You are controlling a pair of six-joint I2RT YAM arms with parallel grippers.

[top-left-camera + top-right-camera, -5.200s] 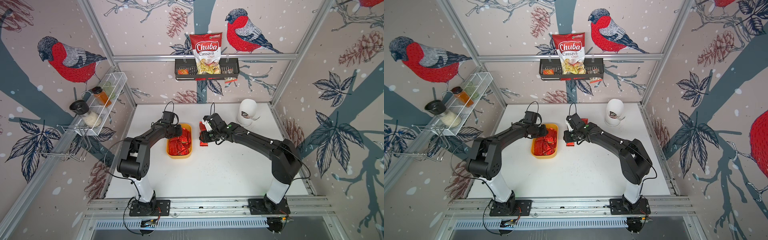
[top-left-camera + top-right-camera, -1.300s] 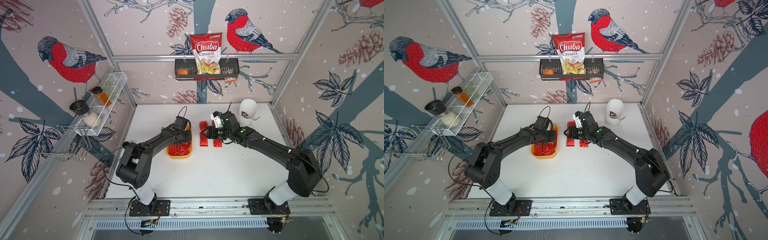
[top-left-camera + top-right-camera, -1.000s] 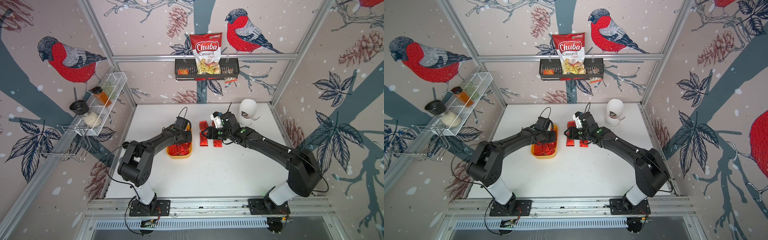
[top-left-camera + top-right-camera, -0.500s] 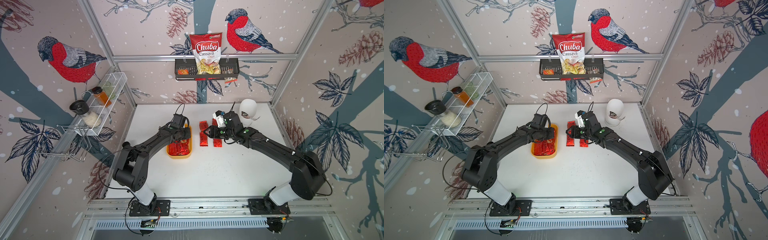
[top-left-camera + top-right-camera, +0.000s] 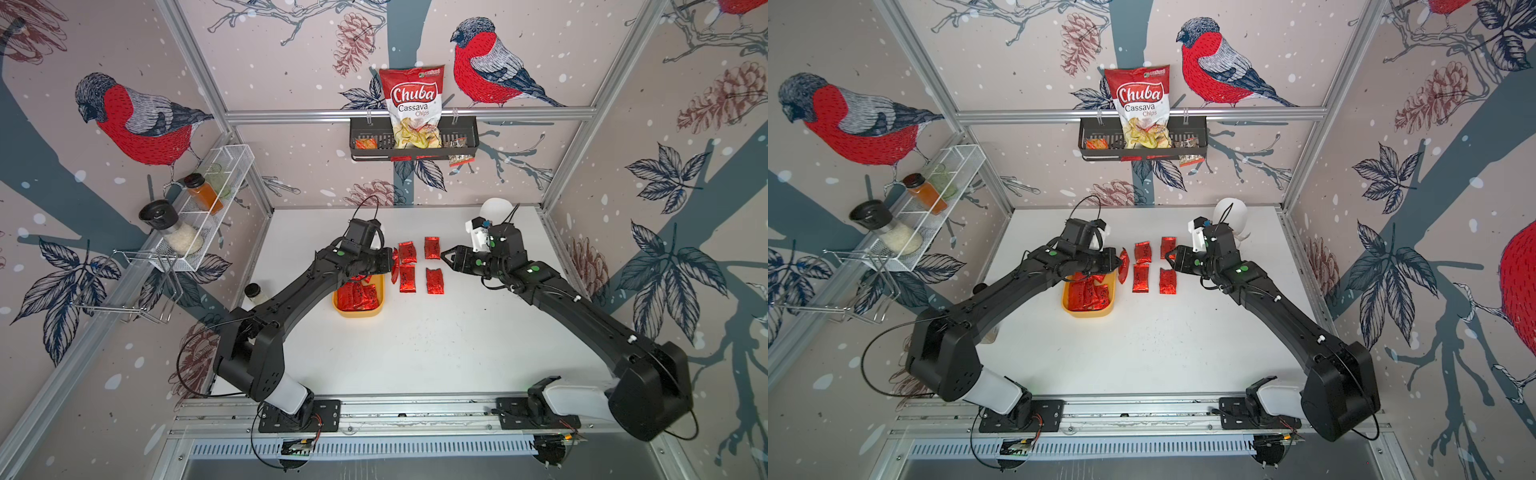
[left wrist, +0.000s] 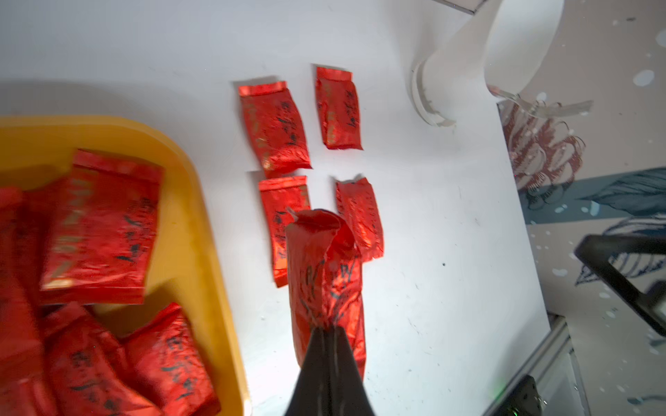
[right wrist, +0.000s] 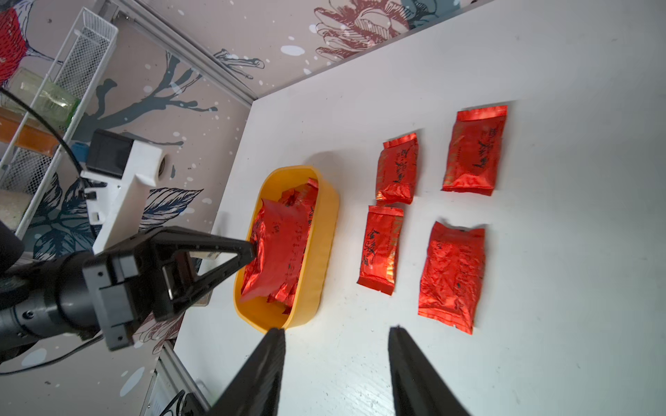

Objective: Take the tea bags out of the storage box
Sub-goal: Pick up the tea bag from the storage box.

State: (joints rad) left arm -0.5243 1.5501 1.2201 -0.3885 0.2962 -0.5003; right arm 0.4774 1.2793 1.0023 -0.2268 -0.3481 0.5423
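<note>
Bare surface (image 5: 415,353) nearest the bases. Next the storage box (image 5: 360,312), yellow, with a heap of tea bags (image 5: 356,296) in it; count unclear. Left claw (image 5: 390,262) sits over the box's far right corner, pinched tight on the held tea bag (image 6: 324,273) by one end. The foil is crumpled and the rest hangs free. Just beside it the laid-out bags (image 5: 407,279), four, lie flat in a two-by-two block. Right claw (image 7: 335,329) is on the block's other side, half open, empty, tips toward the block. White cup (image 5: 496,208) at the back.

Risks, my read:
- The end-pinch on slick foil may slip, dropping the bag back into the box.
- Letting go here could land it across the near laid-out bags.
- The claws could clash if both go for the block.
</note>
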